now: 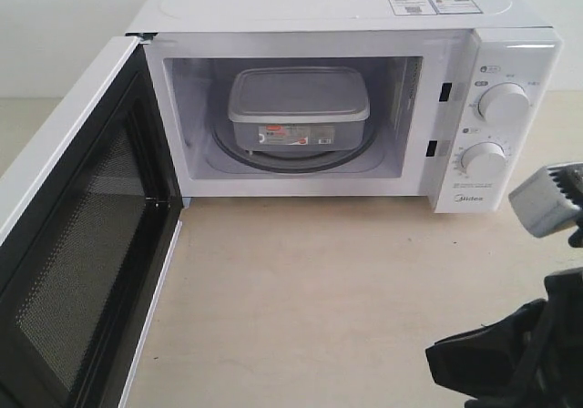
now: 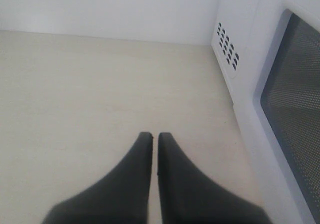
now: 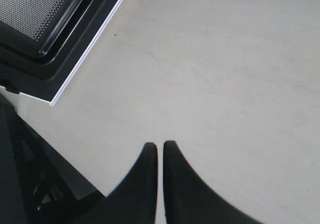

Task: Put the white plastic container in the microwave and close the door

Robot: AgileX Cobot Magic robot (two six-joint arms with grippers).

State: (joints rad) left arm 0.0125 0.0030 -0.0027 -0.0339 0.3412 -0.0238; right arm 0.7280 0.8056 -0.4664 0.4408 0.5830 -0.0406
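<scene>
Up close, your right gripper (image 3: 160, 145) hangs over the table (image 1: 319, 290), fingers pinched nearly together on nothing; your left gripper (image 2: 155, 135) is pinched the same way, empty, beside the outer face of the door (image 1: 82, 235), which stands wide open. Well beyond both, the container (image 1: 298, 107) sits upright on the turntable (image 1: 273, 160) inside the microwave (image 1: 346, 7), long axis side to side, label (image 1: 284, 135) facing the opening.
</scene>
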